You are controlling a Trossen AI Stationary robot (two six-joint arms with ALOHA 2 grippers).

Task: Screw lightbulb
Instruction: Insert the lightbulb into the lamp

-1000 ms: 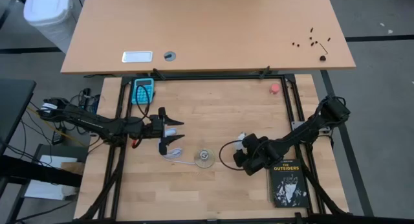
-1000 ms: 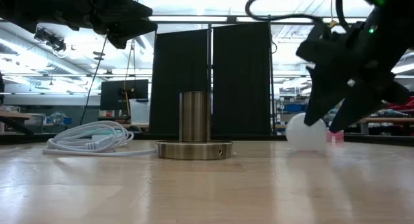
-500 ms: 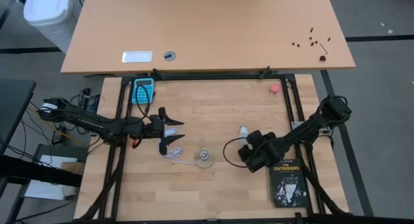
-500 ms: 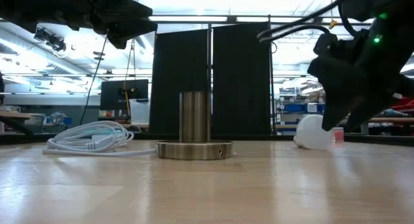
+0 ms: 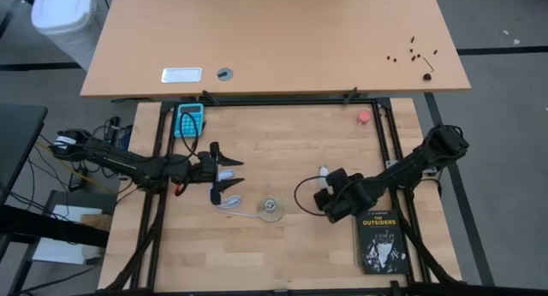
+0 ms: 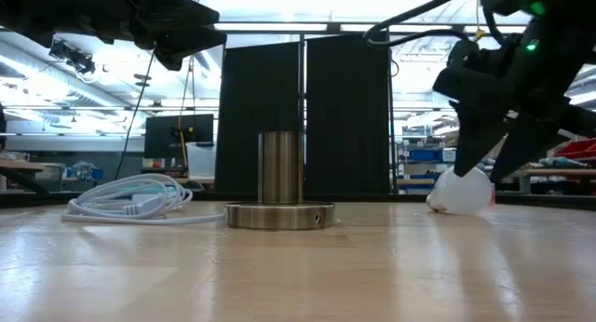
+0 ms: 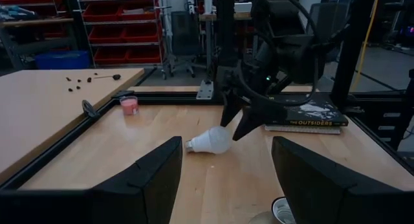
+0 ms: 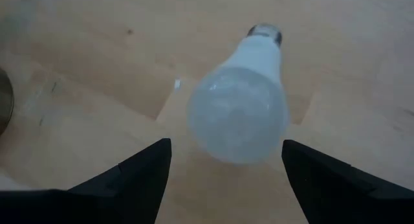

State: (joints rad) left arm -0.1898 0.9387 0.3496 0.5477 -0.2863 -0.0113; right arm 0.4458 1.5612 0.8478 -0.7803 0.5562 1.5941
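Lightbulb [image 5: 323,177] lying on its side on the bench, right of centre, screw base pointing toward the far edge, glass end toward the right pincer [image 5: 325,194]. Right pincer just behind the glass end, fingers spread wide and empty, roughly in line with the bulb's long axis. Left pincer [image 5: 231,178] open too, well apart toward the left edge, beside the socket [image 5: 271,209].

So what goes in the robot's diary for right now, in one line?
right gripper: open, over small white frosted lightbulb | bulb: lying on wooden table, ungrasped | left gripper: open, waiting near round silvery socket
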